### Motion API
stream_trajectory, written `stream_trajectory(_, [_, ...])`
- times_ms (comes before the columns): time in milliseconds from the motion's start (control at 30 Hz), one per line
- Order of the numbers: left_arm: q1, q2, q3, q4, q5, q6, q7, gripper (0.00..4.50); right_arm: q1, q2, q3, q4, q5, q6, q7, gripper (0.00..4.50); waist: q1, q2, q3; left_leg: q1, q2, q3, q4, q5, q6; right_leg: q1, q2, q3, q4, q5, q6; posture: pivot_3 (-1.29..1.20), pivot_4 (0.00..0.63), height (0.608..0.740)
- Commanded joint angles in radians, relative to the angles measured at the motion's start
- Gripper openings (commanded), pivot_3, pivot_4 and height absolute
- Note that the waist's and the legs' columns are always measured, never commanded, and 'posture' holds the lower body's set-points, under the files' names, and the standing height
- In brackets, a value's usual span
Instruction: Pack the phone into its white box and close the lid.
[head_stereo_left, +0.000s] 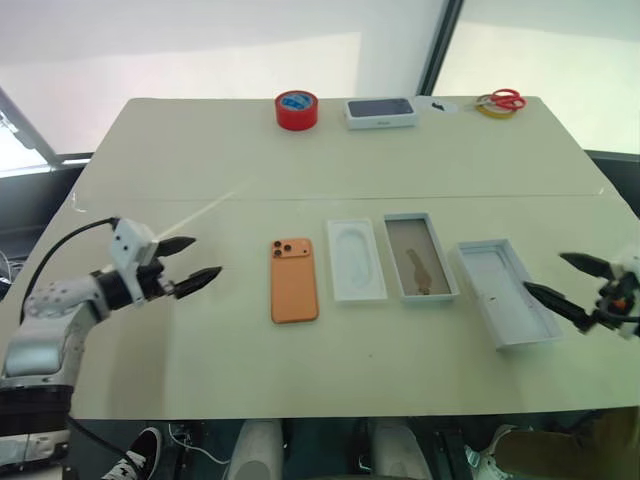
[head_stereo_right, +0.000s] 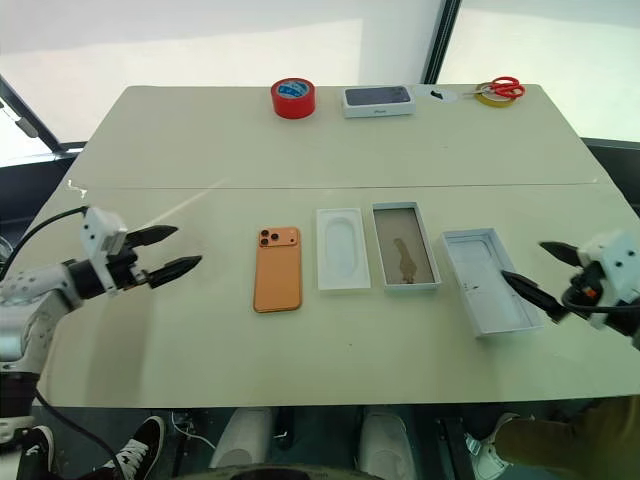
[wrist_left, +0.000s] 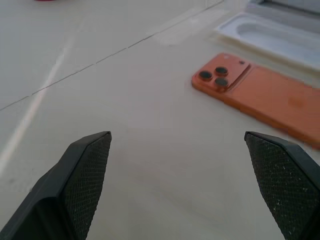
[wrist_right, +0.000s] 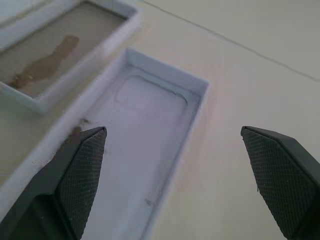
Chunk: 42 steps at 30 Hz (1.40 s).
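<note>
The orange phone (head_stereo_left: 294, 280) lies flat, camera side up, at the middle of the table. Right of it sit a white moulded insert (head_stereo_left: 356, 260), then the shallow white box (head_stereo_left: 432, 245) with its brownish floor, then the deeper white lid (head_stereo_left: 505, 295), open side up. My left gripper (head_stereo_left: 205, 256) hovers open to the left of the phone (wrist_left: 260, 92) and points toward it. Open as well, my right gripper (head_stereo_left: 545, 272) is at the lid's right edge, with the lid (wrist_right: 145, 130) under its fingers and the white box (wrist_right: 55, 60) beyond. Nothing is held.
At the table's far edge stand a red tape roll (head_stereo_left: 297, 109), a white box with a dark phone picture (head_stereo_left: 380, 112), and red-handled scissors (head_stereo_left: 505, 100) on a yellow tape ring. A seam crosses the table behind the row of parts.
</note>
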<state>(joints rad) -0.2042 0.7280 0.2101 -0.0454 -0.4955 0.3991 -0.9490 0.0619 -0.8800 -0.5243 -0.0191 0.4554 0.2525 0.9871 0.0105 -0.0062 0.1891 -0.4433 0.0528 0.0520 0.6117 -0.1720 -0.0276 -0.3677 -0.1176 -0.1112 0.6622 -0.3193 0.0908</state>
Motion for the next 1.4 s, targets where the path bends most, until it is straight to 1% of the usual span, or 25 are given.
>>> stream_trajectory(33, [-0.055,-0.061,-0.099,-0.215,-0.123,0.265,0.112,4.48,-0.084,0.023,0.078,-0.165,0.054,0.047,-0.036,4.5,0.002,0.0,0.0,0.0,0.0,0.0,0.0,0.0,0.0,0.002,0.0,0.0,0.0,0.001,0.001,0.0,0.15,0.74])
stream_trajectory(133, [-0.142,-0.182,-0.146,-0.234,-0.189,0.438,0.238,4.48,-0.128,0.055,0.168,-0.247,0.05,0.066,-0.052,4.5,0.007,-0.001,0.0,0.0,-0.002,-0.001,0.001,0.0,0.0,0.003,0.001,0.0,0.0,0.002,0.003,0.0,0.15,0.74])
stream_trajectory(233, [-0.215,-0.273,-0.184,-0.209,-0.203,0.603,0.358,4.48,-0.128,0.072,0.255,-0.3,0.02,0.056,-0.049,4.5,0.01,-0.003,0.001,0.0,-0.003,-0.001,0.002,0.0,0.0,0.004,0.003,0.0,0.0,0.001,0.004,0.0,0.15,0.74])
stream_trajectory(333, [-0.286,-0.398,-0.138,-0.154,-0.237,0.715,0.487,4.48,-0.112,0.068,0.324,-0.31,-0.038,0.015,-0.037,4.5,0.011,-0.004,0.001,-0.001,-0.003,0.0,0.002,0.0,0.0,0.004,0.003,0.0,0.0,0.001,0.004,0.0,0.15,0.74])
stream_trajectory(367, [-0.311,-0.439,-0.113,-0.125,-0.261,0.763,0.519,4.48,-0.106,0.058,0.347,-0.303,-0.075,-0.016,-0.03,4.5,0.012,-0.004,0.002,-0.001,-0.003,0.0,0.003,0.0,0.0,0.004,0.003,0.0,0.0,0.001,0.005,0.0,0.15,0.74])
stream_trajectory(400, [-0.331,-0.463,-0.113,-0.112,-0.273,0.798,0.53,4.48,-0.103,0.054,0.362,-0.297,-0.091,-0.032,-0.02,4.5,0.014,-0.004,0.002,-0.001,-0.004,0.0,0.003,0.0,0.0,0.005,0.003,0.0,0.0,0.002,0.005,0.0,0.15,0.74])
stream_trajectory(533, [-0.39,-0.505,-0.152,-0.067,-0.223,0.875,0.605,4.48,-0.13,0.064,0.363,-0.272,-0.085,-0.039,-0.014,4.5,0.015,-0.005,0.002,0.0,-0.004,0.0,0.004,0.0,0.0,0.004,0.004,0.0,0.001,0.002,0.005,0.0,0.15,0.74])
stream_trajectory(633, [-0.435,-0.552,-0.136,-0.029,-0.203,0.92,0.676,4.48,-0.141,0.059,0.35,-0.249,-0.086,-0.046,-0.01,4.5,0.023,-0.005,0.002,0.0,-0.003,0.0,0.003,0.001,0.0,0.004,0.004,0.0,0.001,0.002,0.005,0.0,0.15,0.74])
stream_trajectory(700, [-0.462,-0.557,-0.151,-0.016,-0.179,0.949,0.703,4.48,-0.138,0.058,0.345,-0.239,-0.09,-0.052,-0.009,4.5,0.03,-0.005,0.002,0.0,-0.003,0.0,0.004,0.001,0.0,0.005,0.004,0.0,0.001,0.002,0.005,0.0,0.15,0.74])
stream_trajectory(767, [-0.496,-0.605,-0.096,0.01,-0.199,0.992,0.731,4.48,-0.13,0.057,0.343,-0.23,-0.096,-0.062,-0.01,4.5,0.031,-0.005,0.002,0.0,-0.004,0.0,0.004,0.001,0.0,0.005,0.004,0.0,0.001,0.002,0.005,0.0,0.15,0.74])
stream_trajectory(833, [-0.526,-0.641,-0.076,0.055,-0.188,1.011,0.756,4.48,-0.124,0.061,0.341,-0.231,-0.098,-0.065,-0.015,4.5,0.031,-0.005,0.002,0.0,-0.004,0.0,0.004,0.001,0.0,0.005,0.004,0.0,0.0,0.002,0.005,0.0,0.15,0.74])
stream_trajectory(900, [-0.544,-0.655,-0.094,0.087,-0.173,1.019,0.754,4.48,-0.124,0.065,0.342,-0.235,-0.098,-0.063,-0.021,4.5,0.03,-0.005,0.002,0.0,-0.004,0.0,0.004,0.001,0.0,0.005,0.004,0.0,0.0,0.002,0.005,0.0,0.15,0.74])
stream_trajectory(1033, [-0.586,-0.689,-0.061,0.175,-0.158,1.084,0.774,4.48,-0.122,0.071,0.344,-0.242,-0.101,-0.062,-0.034,4.5,0.028,-0.005,0.002,0.0,-0.004,0.0,0.004,0.001,0.0,0.005,0.004,0.0,0.0,0.002,0.005,0.0,0.15,0.74])
stream_trajectory(1133, [-0.596,-0.687,-0.074,0.21,-0.133,1.076,0.769,4.48,-0.116,0.069,0.339,-0.241,-0.101,-0.065,-0.039,4.5,0.028,-0.005,0.002,0.0,-0.004,0.0,0.004,0.001,0.0,0.005,0.004,0.0,0.0,0.002,0.005,0.0,0.15,0.74])
stream_trajectory(1300, [-0.603,-0.729,-0.03,0.289,-0.106,0.999,0.792,4.48,-0.108,0.069,0.336,-0.248,-0.1,-0.063,-0.05,4.5,0.03,-0.005,0.002,0.001,-0.004,0.0,0.004,0.001,0.0,0.006,0.004,0.0,0.0,0.002,0.005,0.0,0.15,0.74])
stream_trajectory(1400, [-0.597,-0.737,-0.013,0.307,-0.103,0.991,0.798,4.48,-0.106,0.07,0.334,-0.252,-0.099,-0.061,-0.055,4.5,0.03,-0.005,0.001,0.001,-0.004,-0.001,0.005,0.001,-0.001,0.007,0.004,-0.001,0.0,0.002,0.005,0.0,0.15,0.74])
